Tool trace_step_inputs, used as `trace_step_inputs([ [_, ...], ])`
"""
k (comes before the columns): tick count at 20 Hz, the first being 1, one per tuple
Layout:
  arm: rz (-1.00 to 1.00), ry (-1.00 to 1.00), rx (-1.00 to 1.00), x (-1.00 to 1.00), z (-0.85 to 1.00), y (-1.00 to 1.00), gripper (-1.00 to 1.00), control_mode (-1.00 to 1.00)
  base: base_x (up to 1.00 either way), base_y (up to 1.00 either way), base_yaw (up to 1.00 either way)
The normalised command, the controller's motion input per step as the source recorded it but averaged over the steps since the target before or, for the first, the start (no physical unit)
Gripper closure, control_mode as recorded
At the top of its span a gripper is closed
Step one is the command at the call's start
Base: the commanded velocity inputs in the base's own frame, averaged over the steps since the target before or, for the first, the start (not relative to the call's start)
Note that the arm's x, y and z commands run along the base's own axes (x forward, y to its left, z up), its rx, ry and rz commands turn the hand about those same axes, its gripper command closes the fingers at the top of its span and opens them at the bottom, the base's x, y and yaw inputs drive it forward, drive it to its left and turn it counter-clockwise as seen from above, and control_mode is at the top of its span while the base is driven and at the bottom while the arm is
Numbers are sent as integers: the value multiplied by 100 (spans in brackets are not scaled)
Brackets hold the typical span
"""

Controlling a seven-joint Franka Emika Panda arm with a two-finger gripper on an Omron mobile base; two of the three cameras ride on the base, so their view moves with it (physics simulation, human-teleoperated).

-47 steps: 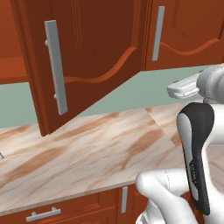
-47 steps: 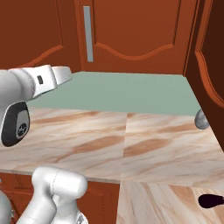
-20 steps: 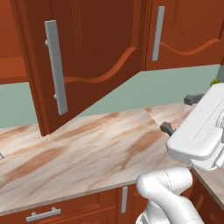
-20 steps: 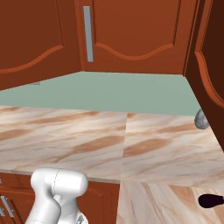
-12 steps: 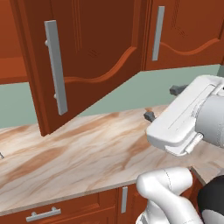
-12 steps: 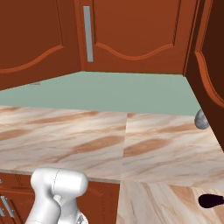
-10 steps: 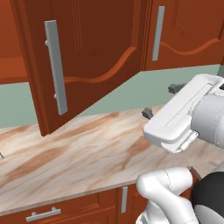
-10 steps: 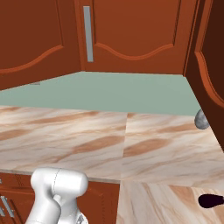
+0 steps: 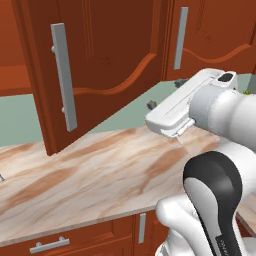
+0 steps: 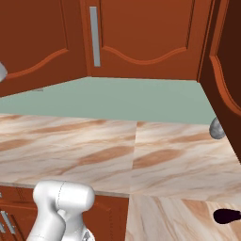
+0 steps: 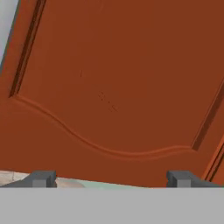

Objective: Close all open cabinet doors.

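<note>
An open cabinet door (image 9: 107, 65) with a long grey bar handle (image 9: 63, 77) stands swung out over the marble counter (image 9: 95, 175) in the left base view. My gripper (image 9: 154, 111) hovers above the counter just right of this door, pointing at its panel. In the hand view the door's arch-edged panel (image 11: 113, 87) is close ahead, and the gripper (image 11: 109, 179) is open with nothing between its fingertips (image 11: 41, 178). A shut door (image 9: 215, 30) sits to the right. In the right base view another door (image 10: 228, 80) juts out at the right edge.
Shut upper doors (image 10: 141, 33) line the back wall in the right base view above a pale green backsplash (image 10: 127, 99). A small grey object (image 10: 216, 128) sits on the counter by the right door. Low drawer fronts (image 9: 50, 245) run under the counter's edge.
The hand has swung left across the counter, from the right edge of the left base view to just beside the open door. The jaws stayed open and the doors have not moved.
</note>
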Motion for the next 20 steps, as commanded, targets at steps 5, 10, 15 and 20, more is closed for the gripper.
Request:
trace_step_inputs([
  [5, 0, 0, 0, 64, 0, 17, -100, -100, 0, 0, 0],
  [10, 0, 0, -3, 38, -11, 56, -100, -100, 0, 0, 0],
  [15, 0, 0, -1, 37, -1, 60, -100, -100, 0, 0, 0],
  [20, 0, 1, 0, 44, 0, 48, -100, -100, 0, 0, 0],
])
